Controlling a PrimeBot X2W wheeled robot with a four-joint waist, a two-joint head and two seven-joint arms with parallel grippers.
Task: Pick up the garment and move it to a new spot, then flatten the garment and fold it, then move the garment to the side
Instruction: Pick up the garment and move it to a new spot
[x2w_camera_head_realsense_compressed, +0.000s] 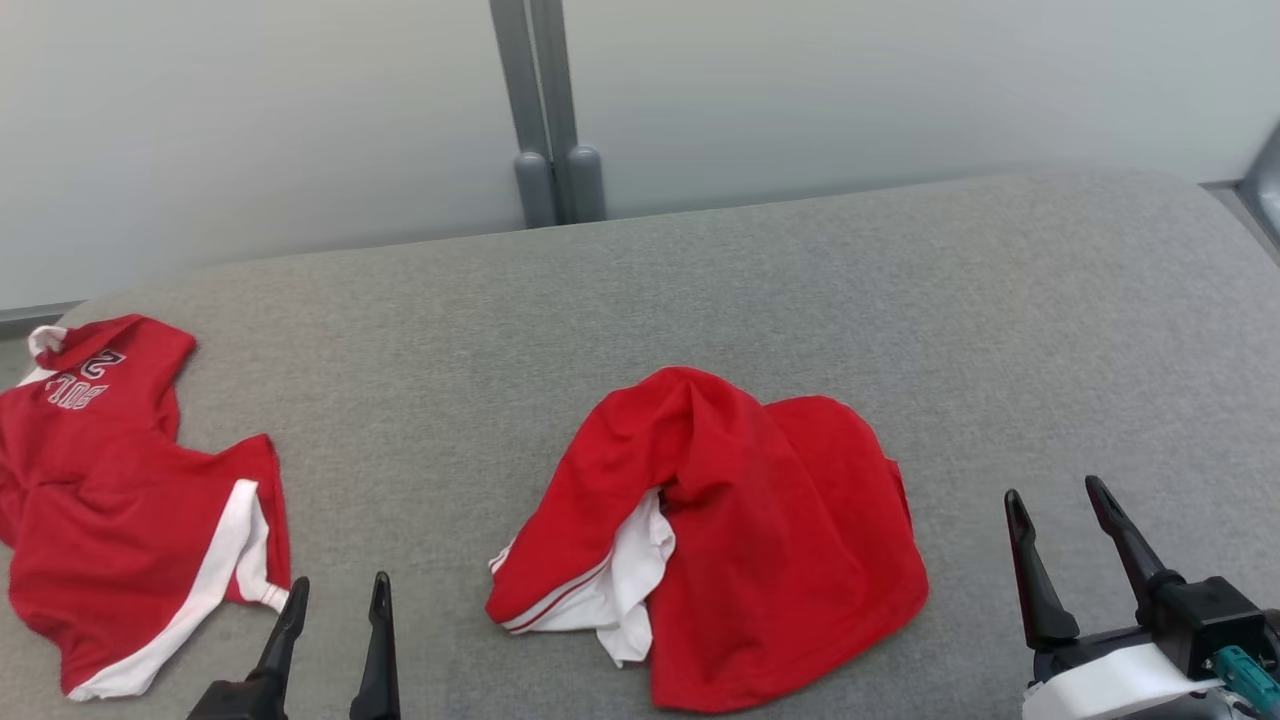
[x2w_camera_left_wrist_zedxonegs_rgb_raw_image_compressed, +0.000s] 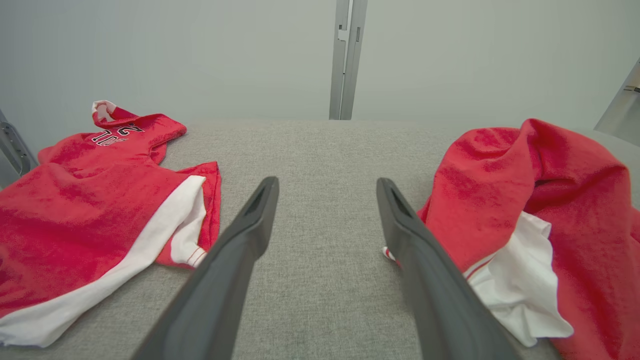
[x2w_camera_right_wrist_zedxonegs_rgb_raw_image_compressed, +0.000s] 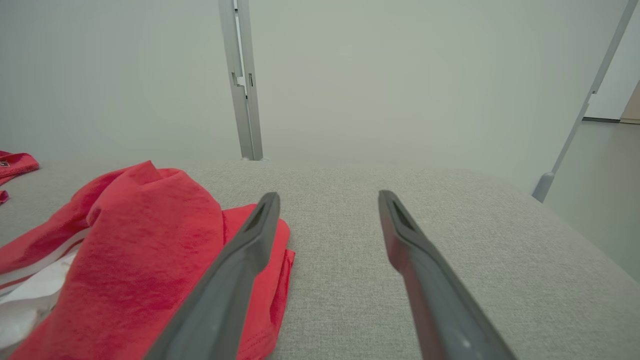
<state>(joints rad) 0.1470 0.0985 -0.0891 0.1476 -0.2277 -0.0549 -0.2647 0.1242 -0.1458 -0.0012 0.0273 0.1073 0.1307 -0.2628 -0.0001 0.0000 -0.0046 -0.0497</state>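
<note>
Far left you've got a 2nd red jersey (x2w_camera_head_realsense_compressed: 120, 520) w/ white trim, its lettering upside down to you, spread on the grey padded top (x2w_camera_head_realsense_compressed: 700, 270). The L gripper (x2w_camera_head_realsense_compressed: 340, 583) sits just right of the jersey's hem. Its fingers are apart w/ nothing btwn them, and the wrist view shows bare grey top there. Further back a grey post (x2w_camera_head_realsense_compressed: 545, 100) stands vs the wall. At centre is the garment (x2w_camera_head_realsense_compressed: 760, 520), red w/ white lining showing front-left, bunched in a heap, clear of both grippers. The R gripper (x2w_camera_head_realsense_compressed: 1055, 490) is near its right edge, fingers spread wide, also empty.
</note>
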